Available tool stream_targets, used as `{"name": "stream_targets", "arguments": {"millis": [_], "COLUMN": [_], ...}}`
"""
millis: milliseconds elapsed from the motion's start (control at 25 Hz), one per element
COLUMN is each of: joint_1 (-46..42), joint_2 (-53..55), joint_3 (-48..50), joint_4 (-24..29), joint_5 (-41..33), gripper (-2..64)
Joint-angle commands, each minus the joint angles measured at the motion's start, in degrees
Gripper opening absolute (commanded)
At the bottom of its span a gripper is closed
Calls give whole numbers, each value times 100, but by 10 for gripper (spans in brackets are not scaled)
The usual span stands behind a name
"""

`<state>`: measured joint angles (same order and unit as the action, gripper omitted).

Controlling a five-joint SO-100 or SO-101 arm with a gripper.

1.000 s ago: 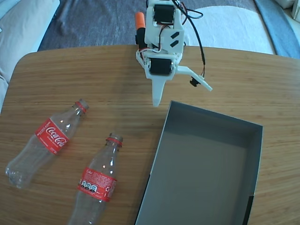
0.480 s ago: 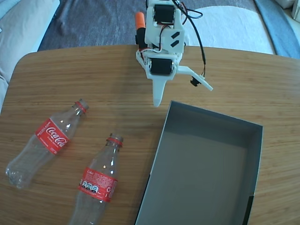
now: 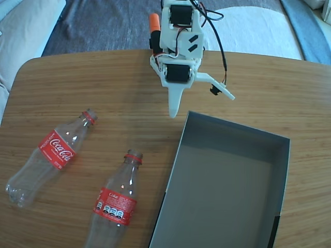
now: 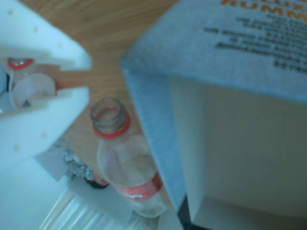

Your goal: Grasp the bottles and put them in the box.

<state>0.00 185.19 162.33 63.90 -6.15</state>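
Both bottles lie on the table (image 3: 77, 77), none boxed yet: nearer bottle (image 3: 115, 204) just beside the box (image 3: 282, 170) w/ neck toward the arm, so prob the easier first pick; other bottle (image 3: 49, 155) further left in fixed view. Box empty, open side up, ready to receive. Gripper (image 3: 199, 103) hangs above the box's far corner, jaws spread wide, holding nothing

Clear bottles (image 3: 58, 151) carry red labels and red neck rings; the box (image 3: 178, 155) is dark grey; the tabletop (image 3: 119, 88) is wood-grained brown.
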Motion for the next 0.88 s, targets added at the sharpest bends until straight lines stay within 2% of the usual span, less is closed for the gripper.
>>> {"name": "stream_targets", "arguments": {"millis": [0, 160, 280, 440, 840], "joint_1": [26, 79, 536, 923, 949], "joint_2": [26, 26, -105, -932, -2821], "joint_3": [-413, -668, -853, -1354, -3208], "joint_4": [0, 0, 0, 0, 9], "joint_5": [26, 26, 26, 26, -26], "gripper": [-2, -2, -2, -2, -2]}}
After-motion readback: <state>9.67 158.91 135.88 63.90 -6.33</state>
